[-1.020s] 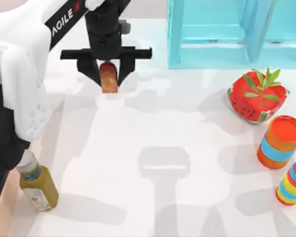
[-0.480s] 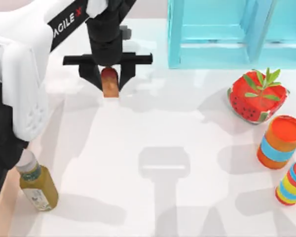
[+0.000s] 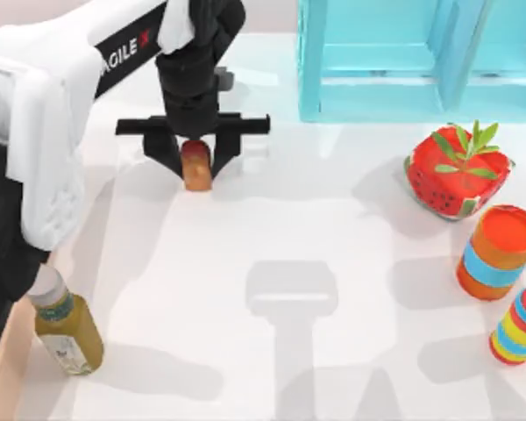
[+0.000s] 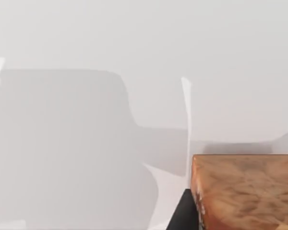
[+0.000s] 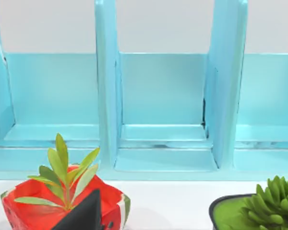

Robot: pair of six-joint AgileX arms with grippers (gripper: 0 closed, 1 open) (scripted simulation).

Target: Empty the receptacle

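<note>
Nearer now, left end effector point(image 3: 195, 158) grips brown block point(image 3: 196, 165); receptacle point(image 3: 4, 351) well apart.

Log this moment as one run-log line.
left gripper: shut on brown block, above table | bottle: standing at left edge

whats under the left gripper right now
A small brown block sits between the left gripper fingers, above the white table. The gripper body covers the block's upper end.

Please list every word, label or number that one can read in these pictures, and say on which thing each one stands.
"AGILE" with a red mark after it: on the black panel of the left arm.
Bottle label: print too small to read.
No other text is readable.
</note>
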